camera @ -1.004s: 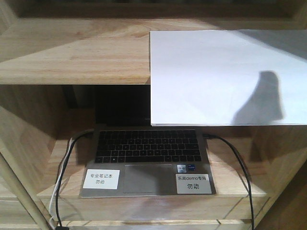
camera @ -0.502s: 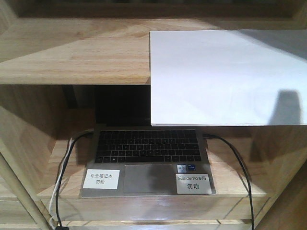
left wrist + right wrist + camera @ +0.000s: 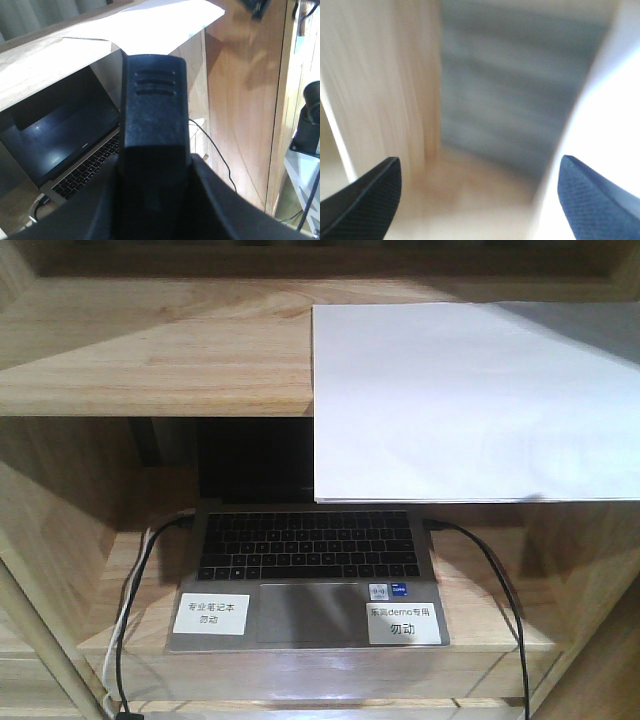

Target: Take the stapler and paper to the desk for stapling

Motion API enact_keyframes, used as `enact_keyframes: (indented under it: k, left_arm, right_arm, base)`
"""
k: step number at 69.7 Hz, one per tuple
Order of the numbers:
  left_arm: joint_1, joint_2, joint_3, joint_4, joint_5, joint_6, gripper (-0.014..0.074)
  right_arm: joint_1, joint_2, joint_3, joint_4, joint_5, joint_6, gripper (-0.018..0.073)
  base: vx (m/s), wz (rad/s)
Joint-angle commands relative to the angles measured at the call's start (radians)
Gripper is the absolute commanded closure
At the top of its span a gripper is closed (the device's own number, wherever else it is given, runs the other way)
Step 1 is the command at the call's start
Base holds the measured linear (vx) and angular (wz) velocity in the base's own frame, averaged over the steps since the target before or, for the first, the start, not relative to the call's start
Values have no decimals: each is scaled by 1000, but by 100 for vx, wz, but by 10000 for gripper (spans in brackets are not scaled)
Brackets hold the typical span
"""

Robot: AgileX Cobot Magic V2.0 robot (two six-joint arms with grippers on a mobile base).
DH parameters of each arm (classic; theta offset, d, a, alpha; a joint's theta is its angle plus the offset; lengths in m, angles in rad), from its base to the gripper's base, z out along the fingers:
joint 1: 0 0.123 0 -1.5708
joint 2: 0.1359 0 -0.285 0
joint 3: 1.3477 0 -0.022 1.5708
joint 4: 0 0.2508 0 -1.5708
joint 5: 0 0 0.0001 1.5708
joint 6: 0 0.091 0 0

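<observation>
As the paper point(image 3: 460, 400) juts past the edge of the shelf point(image 3: 150, 350) over the laptop point(image 3: 305, 575), our right tool point(image 3: 480, 167) gapes released; left tool point(image 3: 152, 100), shut on the stapler.

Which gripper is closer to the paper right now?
Right, probably. The right gripper is open, with the paper a white blur right beside its fingertip. The left gripper, shut on the stapler, sits back from the shelf, paper beyond it.
</observation>
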Motion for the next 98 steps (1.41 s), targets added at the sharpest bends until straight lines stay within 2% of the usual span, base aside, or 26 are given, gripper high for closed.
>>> enact_keyframes:
  k: [1,8,15,30,44,67,98]
  left_arm:
    - [-5,21,-23,-25,-113,0,603]
    - [-5,21,-23,-25,-113,0,603]
    - [-5,21,-23,-25,-113,0,603]
    - [-5,21,-23,-25,-113,0,603]
    - [-5,21,-23,-25,-113,0,603]
    - [-5,21,-23,-25,-113,0,603]
    - [-5,21,-23,-25,-113,0,603]
  right_arm:
    - [84,12,4,-36,-67,-8,-35]
    - [163,12,35,-38,-59,-8,-35]
    - [207,12,67,-35,-52,-8,-35]
    - [219,22,172,26,-102,-9,-35]
    - [216,121,267,50,-360,-64,-35]
    - [216,363,306,206,-828,-311,-35]
    - [216,557,306,362,-1133,-397,-35]
  base:
    - [0,0]
    - [0,0]
    - [0,0]
    - [0,0]
    - [0,0]
    - [0,0]
    - [0,0]
